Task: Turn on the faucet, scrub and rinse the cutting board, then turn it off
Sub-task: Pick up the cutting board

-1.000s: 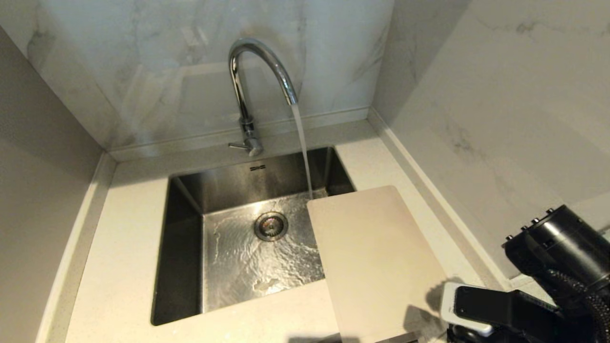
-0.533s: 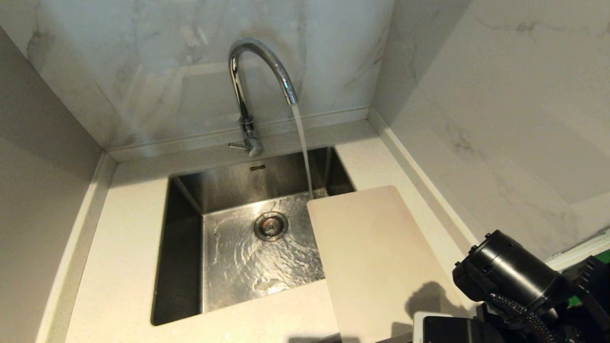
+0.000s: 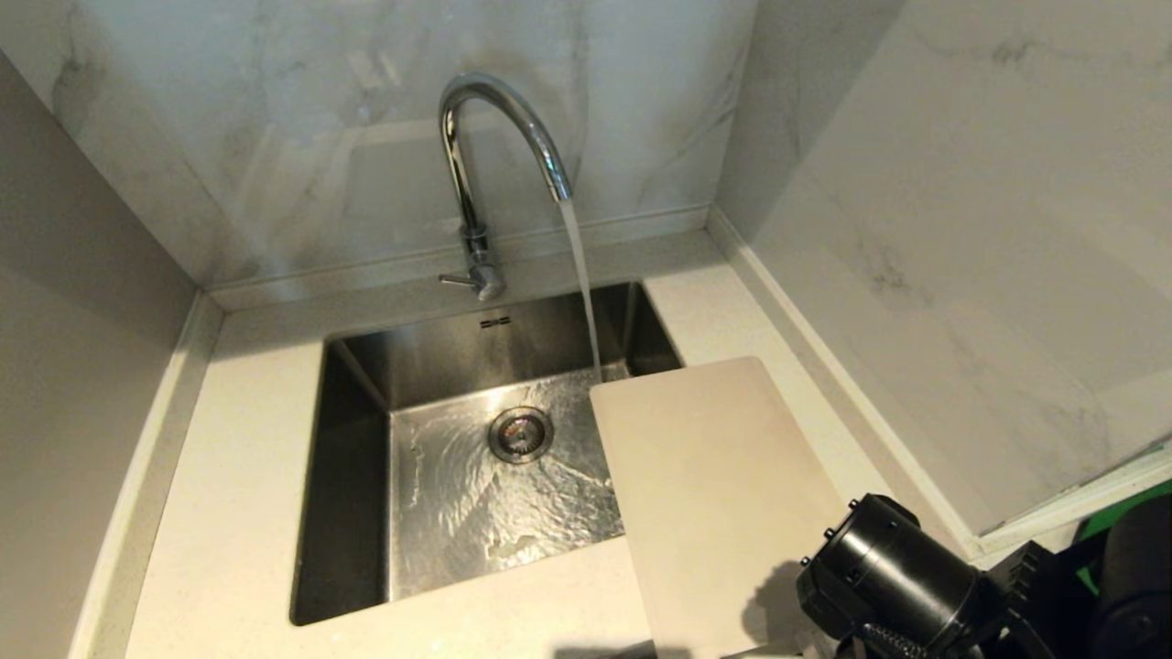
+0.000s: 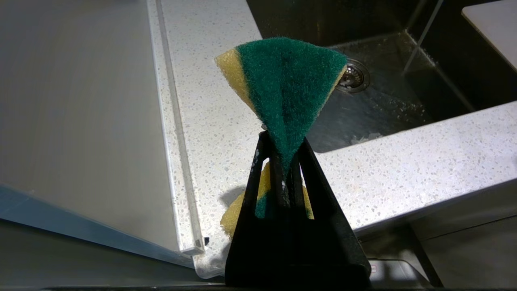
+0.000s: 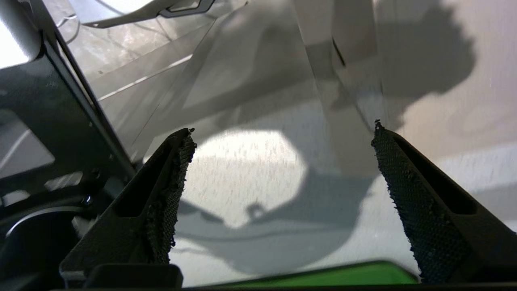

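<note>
The chrome faucet [image 3: 476, 165] stands behind the sink, and a stream of water runs from its spout into the basin. Its thin lever [image 3: 455, 279] points left. The cream cutting board [image 3: 714, 494] lies flat on the counter to the right, with its left edge over the sink's rim. It also shows in the left wrist view [image 4: 492, 28]. My right arm [image 3: 897, 586] hangs by the board's near right corner. The right gripper [image 5: 282, 127] is open over the counter, with nothing between its fingers. My left gripper [image 4: 282, 137] is shut on a green-and-yellow sponge [image 4: 282, 76] over the counter left of the sink.
The steel sink [image 3: 352, 458] has a wet floor and a round drain [image 3: 520, 434]. Marble walls close in the back and the right. A bright green slab [image 3: 1126, 513] lies at the far right, beyond the wall's end, and also shows under the right gripper [image 5: 323, 275].
The right arm's black wrist has swung from the right edge down towards the board's near corner, and its fingers have left the head view. The board, the faucet and the water are unchanged.
</note>
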Robot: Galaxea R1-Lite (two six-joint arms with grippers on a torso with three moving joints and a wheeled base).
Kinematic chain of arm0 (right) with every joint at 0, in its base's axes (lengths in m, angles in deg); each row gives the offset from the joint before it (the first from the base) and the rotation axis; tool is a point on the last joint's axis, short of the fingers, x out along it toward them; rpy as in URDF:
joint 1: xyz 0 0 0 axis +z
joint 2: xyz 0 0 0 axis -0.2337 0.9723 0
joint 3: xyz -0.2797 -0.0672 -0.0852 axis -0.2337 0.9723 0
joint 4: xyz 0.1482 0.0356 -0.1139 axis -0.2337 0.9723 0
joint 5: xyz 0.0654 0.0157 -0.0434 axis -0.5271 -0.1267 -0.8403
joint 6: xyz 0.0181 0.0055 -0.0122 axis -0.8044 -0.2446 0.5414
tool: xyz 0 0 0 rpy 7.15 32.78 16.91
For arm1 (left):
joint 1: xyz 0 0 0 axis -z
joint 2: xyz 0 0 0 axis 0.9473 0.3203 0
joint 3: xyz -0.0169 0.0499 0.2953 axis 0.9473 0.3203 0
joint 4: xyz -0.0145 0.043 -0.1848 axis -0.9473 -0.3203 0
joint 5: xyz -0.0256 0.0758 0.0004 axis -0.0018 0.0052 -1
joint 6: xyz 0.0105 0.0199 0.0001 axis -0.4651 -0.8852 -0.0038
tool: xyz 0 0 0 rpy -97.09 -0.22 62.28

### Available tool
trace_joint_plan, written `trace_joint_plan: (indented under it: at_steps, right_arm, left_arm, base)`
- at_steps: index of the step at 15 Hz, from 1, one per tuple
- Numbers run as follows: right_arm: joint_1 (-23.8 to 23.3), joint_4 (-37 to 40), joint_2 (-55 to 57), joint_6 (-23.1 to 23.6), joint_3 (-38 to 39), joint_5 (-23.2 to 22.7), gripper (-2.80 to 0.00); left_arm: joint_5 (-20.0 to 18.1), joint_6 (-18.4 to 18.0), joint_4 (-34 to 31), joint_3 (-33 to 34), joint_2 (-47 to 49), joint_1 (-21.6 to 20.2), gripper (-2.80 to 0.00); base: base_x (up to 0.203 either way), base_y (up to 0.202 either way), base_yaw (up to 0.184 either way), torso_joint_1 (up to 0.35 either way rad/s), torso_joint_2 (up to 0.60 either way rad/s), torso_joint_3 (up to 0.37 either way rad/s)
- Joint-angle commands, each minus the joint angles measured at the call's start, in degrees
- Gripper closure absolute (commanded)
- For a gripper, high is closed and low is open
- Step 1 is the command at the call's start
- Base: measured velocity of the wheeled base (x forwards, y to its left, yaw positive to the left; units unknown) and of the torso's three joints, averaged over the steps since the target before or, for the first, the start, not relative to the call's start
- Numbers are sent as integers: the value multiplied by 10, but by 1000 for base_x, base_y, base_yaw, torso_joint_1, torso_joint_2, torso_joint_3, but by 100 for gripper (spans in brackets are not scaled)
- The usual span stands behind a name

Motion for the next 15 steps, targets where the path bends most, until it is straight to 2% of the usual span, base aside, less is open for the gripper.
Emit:
trace_joint_plan:
  at_steps: [1, 3, 4, 5, 7, 11, 15]
  right_arm:
    - [15, -83, 8, 35, 58, 1, -280]
    - [15, -190, 6, 88, 125, 1, -280]
    - [13, -251, 8, 130, 154, 1, -280]
    - [10, -286, 12, 173, 171, 1, -280]
    - [-4, -300, 20, 226, 176, 2, -280]
    - [-17, -301, 45, 248, 175, 8, -280]
    - [-40, -318, 84, 251, 175, 13, -280]
  left_arm:
    - [0, 0, 0, 2, 1, 0, 0]
    - [0, 0, 0, 2, 1, 0, 0]
    - [0, 0, 0, 2, 1, 0, 0]
    - [0, 0, 0, 2, 1, 0, 0]
    - [0, 0, 0, 1, 1, 0, 0]
    - [0, 0, 0, 1, 1, 0, 0]
    - [1, 0, 0, 2, 1, 0, 0]
  base:
    - [0, 0, 0, 0, 0, 0]
    - [0, 0, 0, 0, 0, 0]
    - [0, 0, 0, 0, 0, 0]
    - [0, 0, 0, 0, 0, 0]
    - [0, 0, 0, 0, 0, 0]
    - [0, 0, 0, 0, 0, 0]
    - [0, 0, 0, 0, 0, 0]
